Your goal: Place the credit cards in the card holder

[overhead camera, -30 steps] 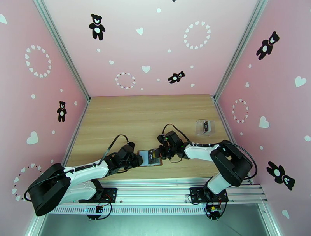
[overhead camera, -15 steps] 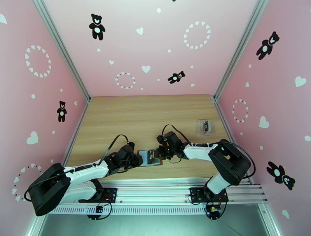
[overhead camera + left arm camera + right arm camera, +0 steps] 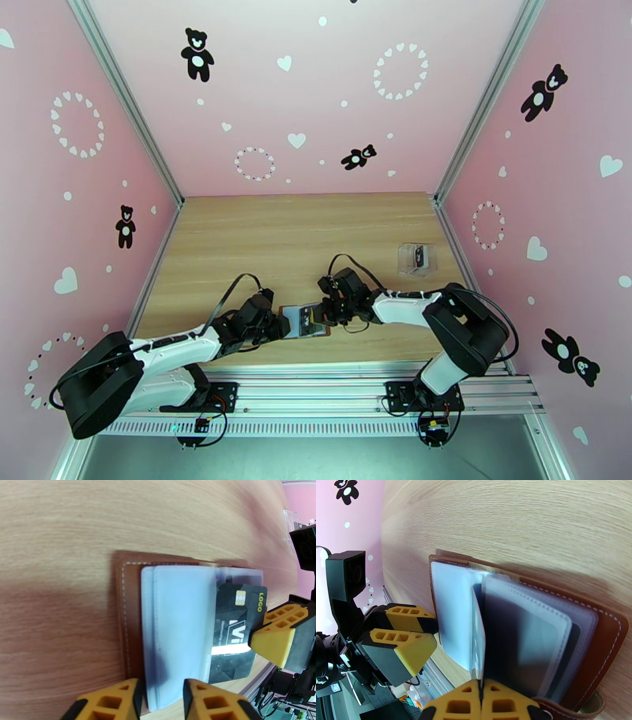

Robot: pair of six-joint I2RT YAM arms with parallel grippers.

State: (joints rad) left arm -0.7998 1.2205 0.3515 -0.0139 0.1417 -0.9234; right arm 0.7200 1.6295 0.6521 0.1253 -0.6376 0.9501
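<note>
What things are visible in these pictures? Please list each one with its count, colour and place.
Card holder: one, brown, lying open on the table between the two grippers.
Card: one, black, partly inside a see-through pocket of the card holder.
Clear box: one, transparent with something dark inside, far right of the table.
Table: one, light wood.
Walls: pink, with black bears and white hearts.
Left gripper: one, yellow fingers, open at the pocket pages' edge.
Right gripper: one, yellow fingers, shut on the card.

We see the wallet (image 3: 304,321) lying open on the table (image 3: 300,237) between both grippers — a card (image 3: 236,630) in it — a box (image 3: 415,259) well right.
</note>
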